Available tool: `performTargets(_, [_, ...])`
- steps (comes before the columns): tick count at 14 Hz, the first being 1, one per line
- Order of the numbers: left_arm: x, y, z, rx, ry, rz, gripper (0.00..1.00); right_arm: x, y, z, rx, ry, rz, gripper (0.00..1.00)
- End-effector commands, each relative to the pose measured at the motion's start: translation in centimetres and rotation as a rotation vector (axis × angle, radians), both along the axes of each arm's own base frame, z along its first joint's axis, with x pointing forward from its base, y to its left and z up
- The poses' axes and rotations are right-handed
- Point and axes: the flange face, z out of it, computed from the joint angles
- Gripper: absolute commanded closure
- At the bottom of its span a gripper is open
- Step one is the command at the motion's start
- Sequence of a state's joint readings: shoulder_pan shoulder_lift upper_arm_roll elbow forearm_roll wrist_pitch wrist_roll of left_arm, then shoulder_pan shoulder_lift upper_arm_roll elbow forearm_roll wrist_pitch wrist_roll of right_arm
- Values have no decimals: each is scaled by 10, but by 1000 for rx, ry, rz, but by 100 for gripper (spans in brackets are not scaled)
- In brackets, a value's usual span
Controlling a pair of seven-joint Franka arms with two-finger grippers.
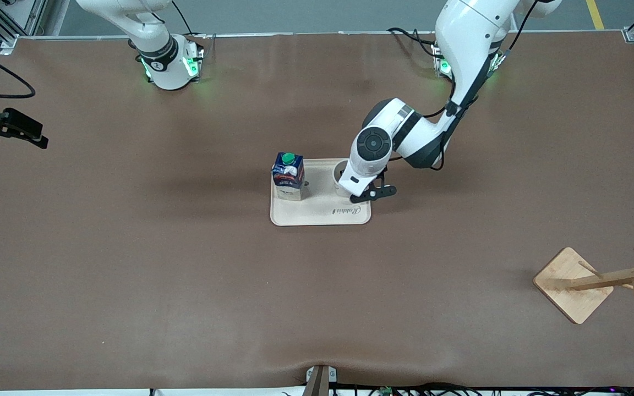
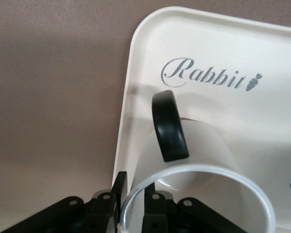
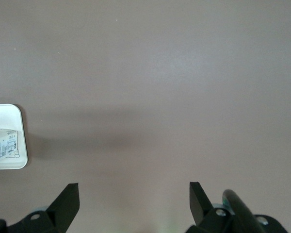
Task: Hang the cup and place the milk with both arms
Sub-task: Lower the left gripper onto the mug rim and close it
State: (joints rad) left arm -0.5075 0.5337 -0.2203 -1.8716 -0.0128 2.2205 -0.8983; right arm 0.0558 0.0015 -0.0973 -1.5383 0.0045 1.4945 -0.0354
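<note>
The white cup (image 1: 340, 175) stands on a cream tray (image 1: 322, 215) at mid-table, mostly hidden under the left arm's hand. In the left wrist view the cup (image 2: 203, 145) shows its black handle (image 2: 169, 126). My left gripper (image 2: 136, 187) has one finger inside the rim and one outside, closing on the cup's wall; it also shows in the front view (image 1: 351, 186). The dark blue milk (image 1: 288, 175) with its green cap stands on the same tray, toward the right arm's end. My right gripper (image 1: 22, 132) hangs open and empty over bare table, well away from the tray.
A wooden peg rack (image 1: 575, 283) on a square base stands toward the left arm's end, nearer the front camera. The right wrist view shows the tray's corner (image 3: 9, 110) with the milk (image 3: 5, 145), and my open right gripper (image 3: 134, 194).
</note>
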Motion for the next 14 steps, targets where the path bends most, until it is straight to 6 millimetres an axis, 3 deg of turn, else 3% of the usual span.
performTargets(1, [3,-4,2,-12,-10,16,100,5,1,-3,0,10,-6,0])
performTargets(3, [5,-5,5,-16,-15,13,100,11,-2,-16,-1,34,-11,0])
performTargets(4, [8,-5,8,-20,-23,8,100,20,1,-35,-3,69,-6,0])
performTargets(7, [20,-2,35,-42,-61,13,100,25,7,-52,-3,102,3,0])
performTargets(8, [24,0,47,-49,-77,17,100,29,10,-68,2,144,7,0])
performTargets(11, [48,26,88,-81,-137,33,100,25,17,-86,79,195,-2,0])
performTargets(14, [74,64,129,-94,-178,46,100,23,30,-105,165,209,-34,0])
